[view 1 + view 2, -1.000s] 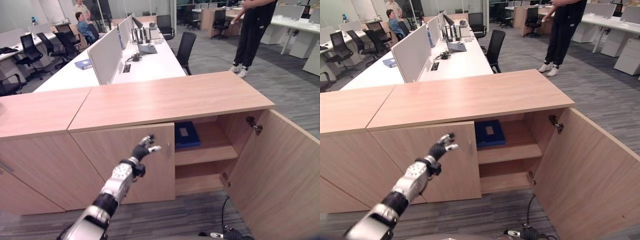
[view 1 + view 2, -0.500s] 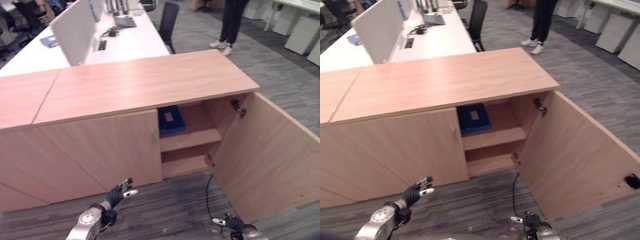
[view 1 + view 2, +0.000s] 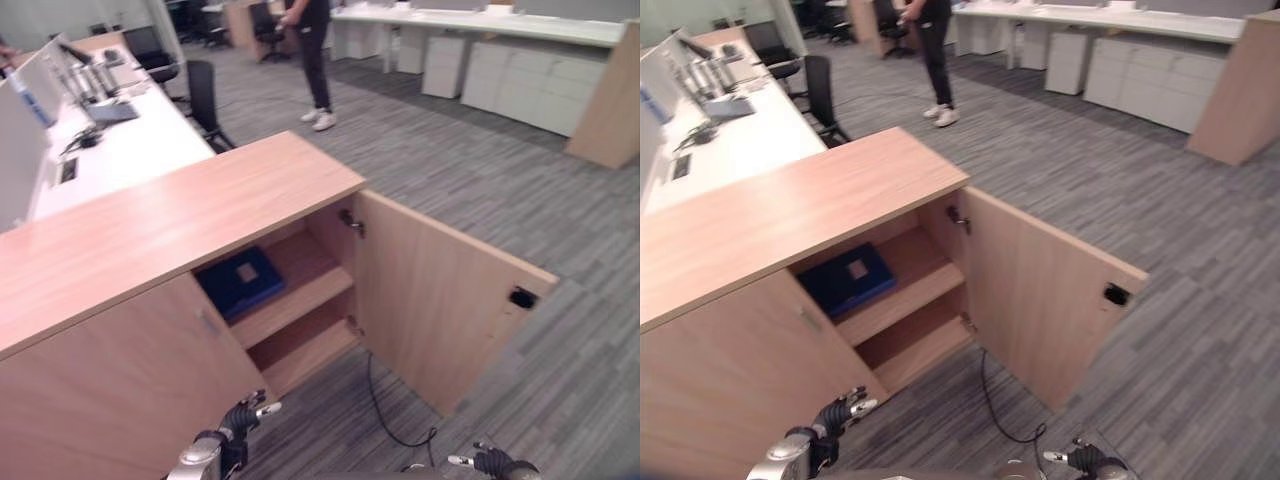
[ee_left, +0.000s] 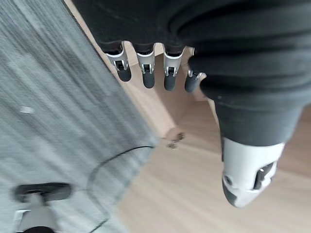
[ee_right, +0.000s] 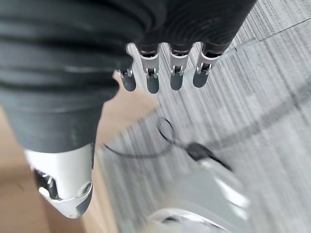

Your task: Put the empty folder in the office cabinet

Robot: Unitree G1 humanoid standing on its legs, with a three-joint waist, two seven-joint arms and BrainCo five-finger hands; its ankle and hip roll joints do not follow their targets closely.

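Observation:
A dark blue folder (image 3: pixel 240 281) lies flat on the upper shelf of the wooden office cabinet (image 3: pixel 170 215), seen through its open right half. The cabinet's right door (image 3: pixel 440 300) stands swung wide open. My left hand (image 3: pixel 243 418) hangs low in front of the shut left door, fingers straight and holding nothing. In the left wrist view the left hand's fingers (image 4: pixel 146 73) point towards the cabinet's lower edge. My right hand (image 3: pixel 490 462) shows at the bottom edge over the carpet, fingers (image 5: pixel 176 73) straight and relaxed, holding nothing.
A lower shelf (image 3: pixel 305 355) sits under the folder's shelf. A person (image 3: pixel 312 55) stands on the grey carpet beyond the cabinet. White desks with monitors (image 3: pixel 90 110) and a black chair (image 3: pixel 205 95) lie behind it. White drawer units (image 3: pixel 500 75) line the far right.
The camera has swung right, so the cabinet sits further left in the picture. My left hand has moved down near the bottom edge. The folder has not moved on its shelf.

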